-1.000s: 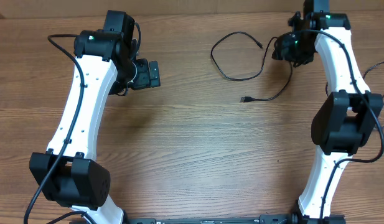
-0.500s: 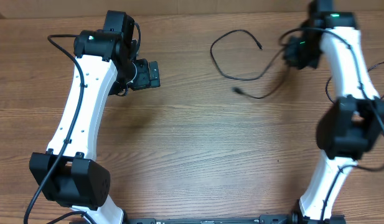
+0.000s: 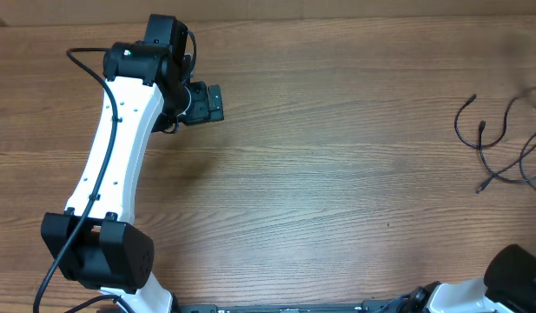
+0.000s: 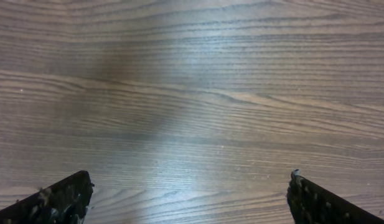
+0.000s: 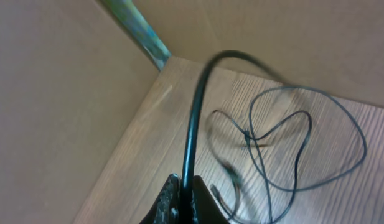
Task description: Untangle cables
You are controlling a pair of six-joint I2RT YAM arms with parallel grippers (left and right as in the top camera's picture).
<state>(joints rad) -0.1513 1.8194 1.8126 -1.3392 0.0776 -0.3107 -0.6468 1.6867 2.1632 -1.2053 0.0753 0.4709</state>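
- One cable has been carried from far centre to the far right edge of the wooden table (image 3: 337,191).
- The right arm has swung almost out of the overhead view.
- Right gripper (image 5: 185,199) has just clenched on 1 strand (image 5: 193,137), which arches slack from its fingers.
- The remaining loops lie crossed on the wood beyond, so they are likely not yet separated.
- Left gripper (image 4: 188,180) is released wide over bare wood, far left, well apart from the cables.
- No containers are in view; cardboard walls (image 5: 55,93) border the table corner.

Wooden table (image 3: 337,174), grain running across. 2 tan cardboard walls (image 5: 55,93) meet at table corner; green strip (image 5: 142,34) runs along seam between them.
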